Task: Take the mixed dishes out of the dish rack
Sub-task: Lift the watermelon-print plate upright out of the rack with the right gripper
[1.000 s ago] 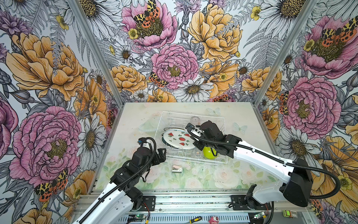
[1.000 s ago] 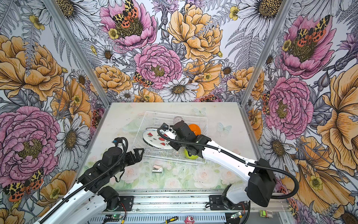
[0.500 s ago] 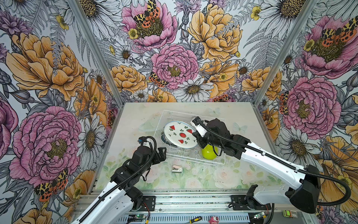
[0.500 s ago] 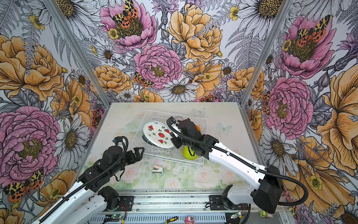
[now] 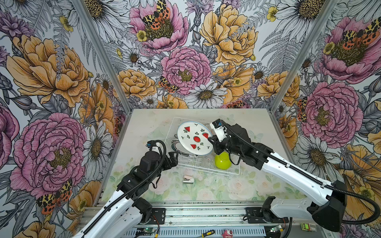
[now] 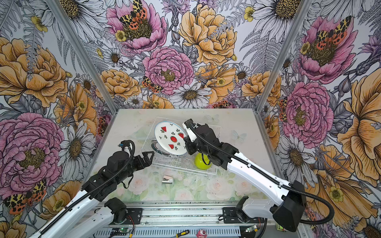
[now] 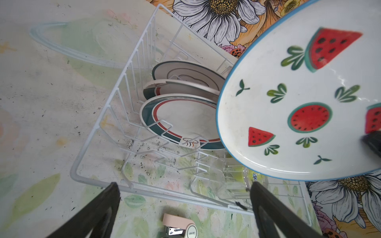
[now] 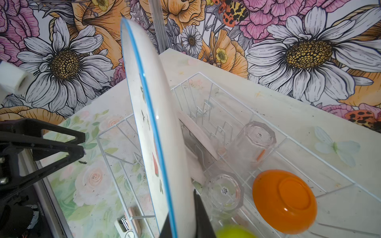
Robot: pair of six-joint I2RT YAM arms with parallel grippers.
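The right claw (image 5: 212, 141) pinches the rim of the watermelon plate (image 5: 194, 137). The plate is tilted on edge over the dish rack (image 7: 72, 172), above teal-rimmed plates (image 7: 181, 121) standing in the rack's tines. The left claw (image 6: 147, 158) gapes wide and empty just outside the rack's near left corner. Bare desk (image 5: 144, 127) lies open left of the rack. A second ago the plate sat low inside the rack. It has since risen, and the left claw has moved slightly forward.
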